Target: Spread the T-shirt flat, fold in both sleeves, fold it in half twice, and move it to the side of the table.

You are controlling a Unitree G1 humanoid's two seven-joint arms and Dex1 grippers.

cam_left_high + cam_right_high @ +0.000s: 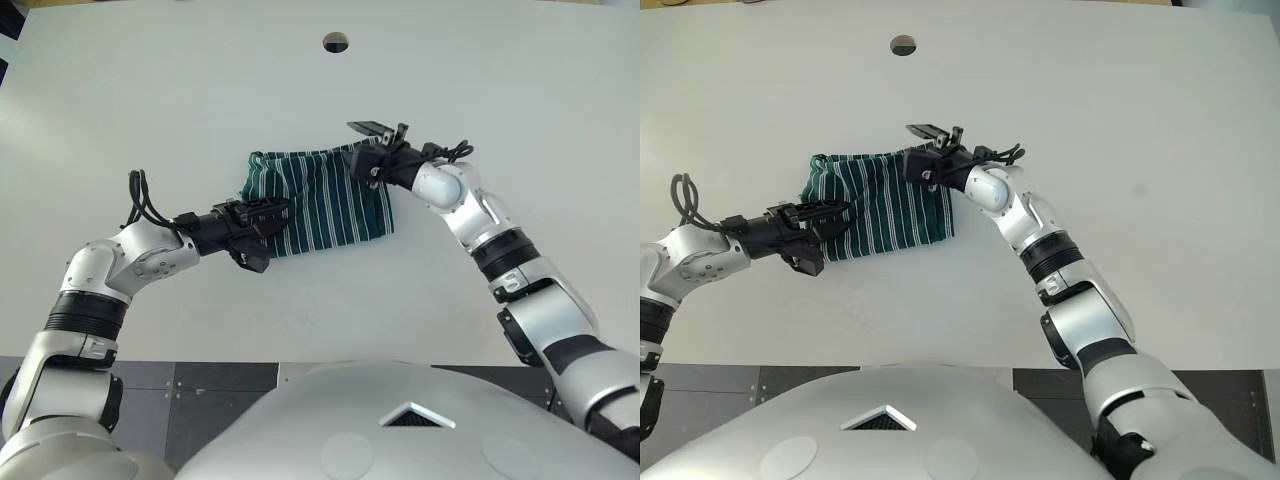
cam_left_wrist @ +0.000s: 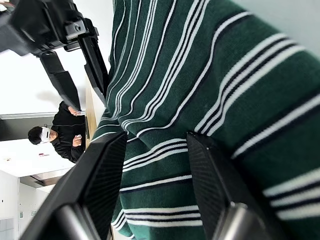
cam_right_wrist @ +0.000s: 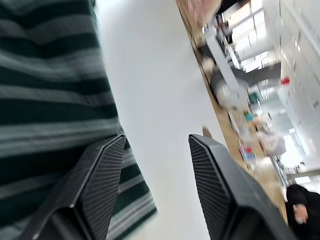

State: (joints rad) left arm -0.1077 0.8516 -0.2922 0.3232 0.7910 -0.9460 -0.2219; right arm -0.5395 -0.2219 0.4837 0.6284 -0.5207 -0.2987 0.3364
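The shirt point(image 1: 320, 205) lies mid-table point(image 1: 150, 90) as a compact folded rectangle, so the folding looks done and only the move aside remains. The left tool point(image 1: 275, 215) is spread at the shirt's near left corner, with cloth between its fingers. The right tool point(image 1: 368, 148), also spread, straddles the far right corner. Holding opposite corners probably lets the bundle shift without unfolding.

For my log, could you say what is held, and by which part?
Nothing is clamped: left gripper and right gripper are open at the T-shirt's opposite sides.

Green striped T-shirt point(image 1: 320, 202), seemingly folded, lies mid-table.
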